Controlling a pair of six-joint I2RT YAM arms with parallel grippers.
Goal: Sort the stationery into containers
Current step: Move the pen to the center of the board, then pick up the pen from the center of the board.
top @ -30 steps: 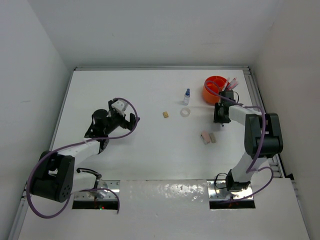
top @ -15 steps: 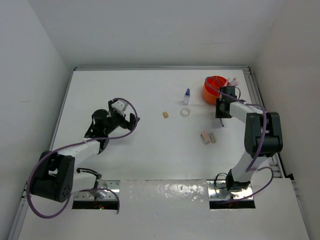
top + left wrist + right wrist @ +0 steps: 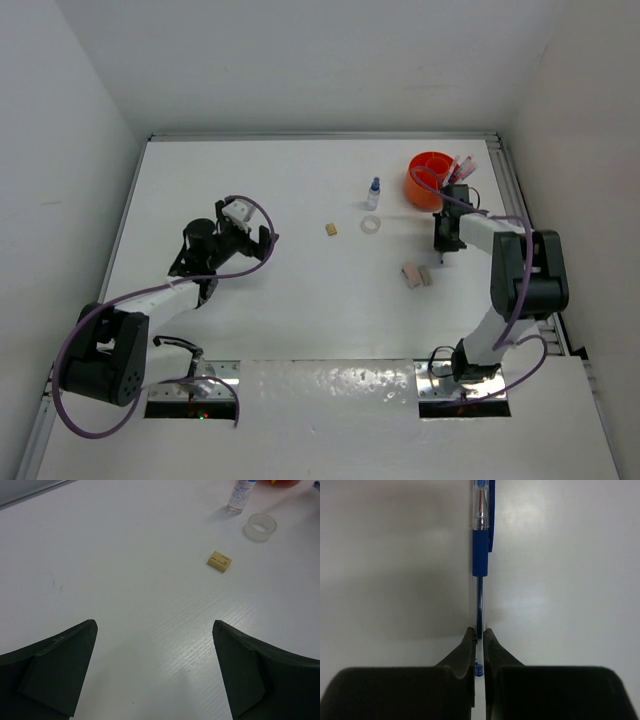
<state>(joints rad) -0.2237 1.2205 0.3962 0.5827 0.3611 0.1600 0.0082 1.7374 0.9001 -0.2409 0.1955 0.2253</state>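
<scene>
Right tool (image 3: 479,635) is clenched on the blue pen (image 3: 481,555) - the jaws pinch the thin clear barrel close to one end, and the blue sleeve and most of the length stick out ahead of them. From the wrist view I cannot tell whether the pen is resting on the counter (image 3: 290,300) or just clear of it. In the overhead view this tool sits just on the near side of the orange tub (image 3: 430,178), where pink and red pens (image 3: 463,165) already lean against the right rim.

The main risk is the hold itself. With so little barrel between the jaws and so much hanging free, the pen will likely swing or droop on a quick lift or wrist turn, and a smooth round barrel can roll out of a narrow pinch. If it tilts, its free end may catch the tub rim rather than drop into a compartment, pushing the light tub or tipping it. It could also strike the leaning pens and flick one out.

Left tool (image 3: 154,625) hangs released over bare counter, well apart from all this. The tan eraser (image 3: 219,561), tape ring (image 3: 260,527) and small bottle (image 3: 239,495) ahead of it are not yet sorted, and a dropped pen rolling their way could scatter them.
</scene>
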